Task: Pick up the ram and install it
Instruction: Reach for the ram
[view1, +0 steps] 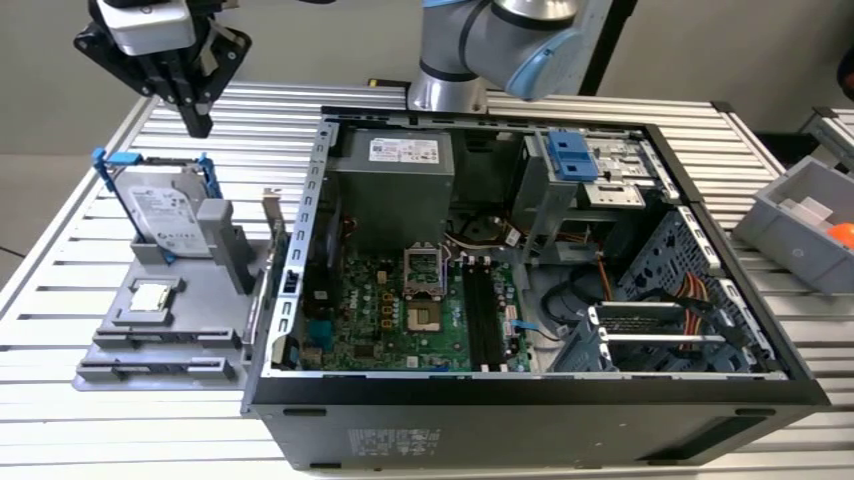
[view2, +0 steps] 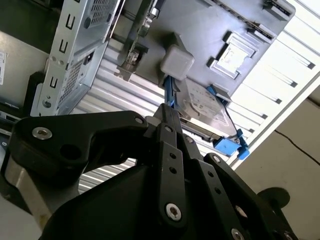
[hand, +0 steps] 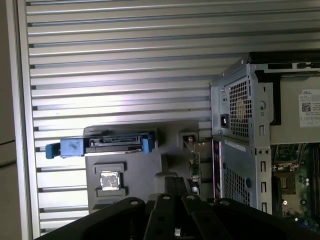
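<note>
Slatted table (view1: 54, 300) | end effector (view1: 198, 128) fingers pressed together, near hard drive (view1: 167, 210) | exterior view: motherboard (view1: 387, 300)

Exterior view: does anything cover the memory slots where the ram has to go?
Nothing visible does. The memory slots lie bare in the open case beside the processor socket; cables sit to the exterior view's right.
</note>
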